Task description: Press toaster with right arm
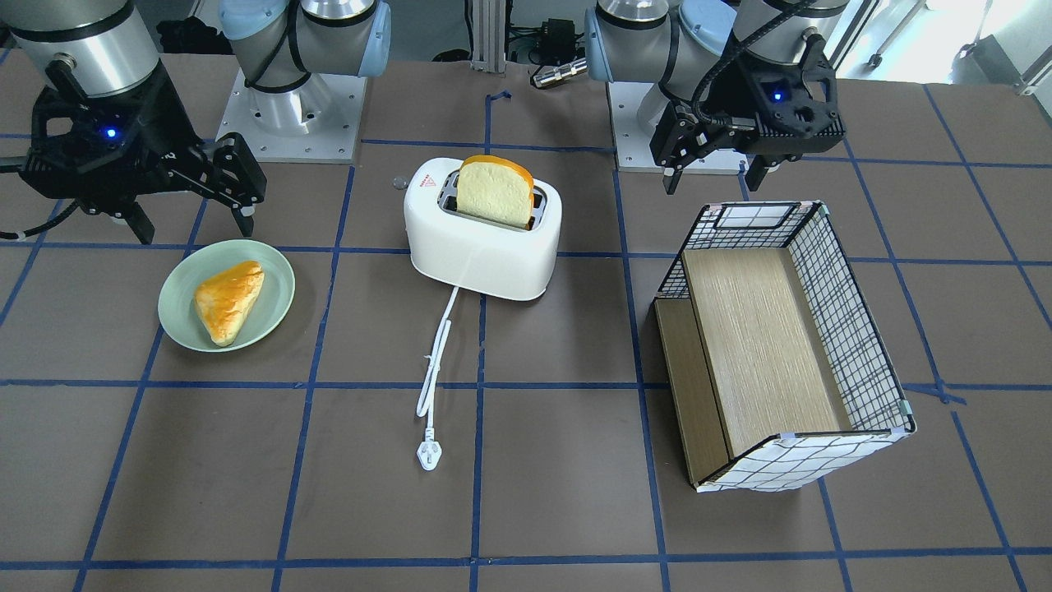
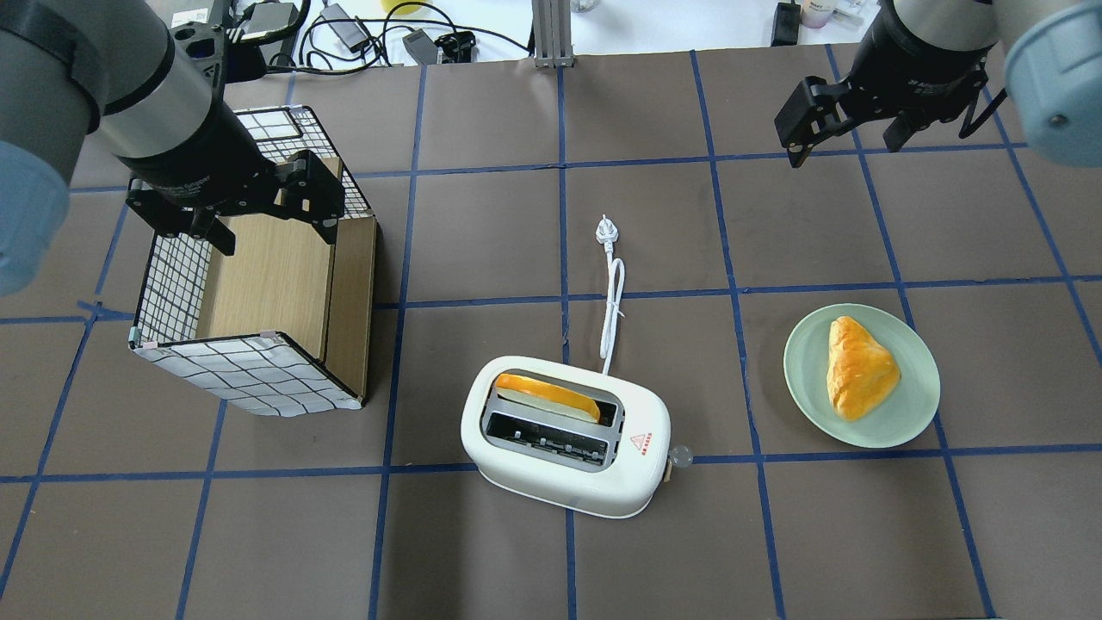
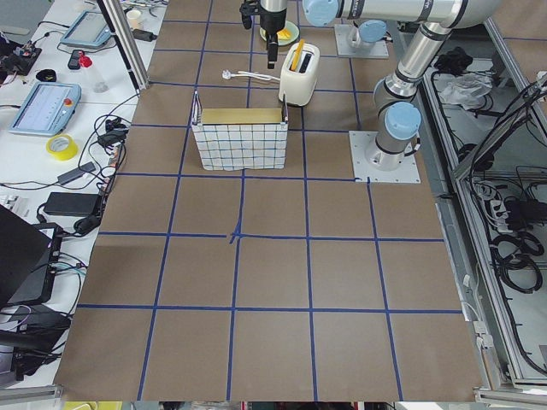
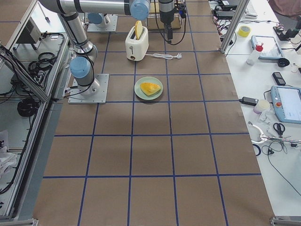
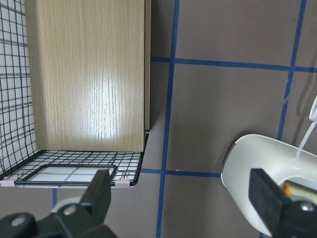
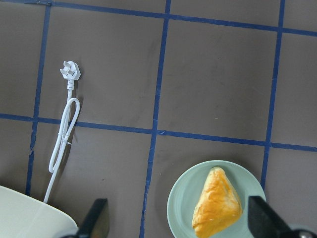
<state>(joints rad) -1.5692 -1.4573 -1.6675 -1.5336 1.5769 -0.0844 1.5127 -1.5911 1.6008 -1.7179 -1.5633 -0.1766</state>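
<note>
The white toaster [image 1: 485, 247] stands mid-table, and it also shows in the overhead view [image 2: 560, 474]. A slice of bread [image 1: 493, 191] stands up in one slot. Its small grey lever knob [image 2: 680, 455] sticks out of the end that faces the plate. Its white cord and plug [image 1: 429, 454] lie loose on the table. My right gripper [image 1: 194, 226] is open and empty. It hangs above the table beyond the plate, well away from the toaster [image 2: 844, 148]. My left gripper [image 1: 712, 182] is open and empty over the basket's edge [image 2: 275, 237].
A pale-green plate [image 1: 177, 288] with a golden pastry [image 1: 228, 300] lies on the robot's right side of the toaster. A wire-grid basket [image 1: 855, 329] with a wooden insert stands on the robot's left side. Blue tape lines cross the brown table.
</note>
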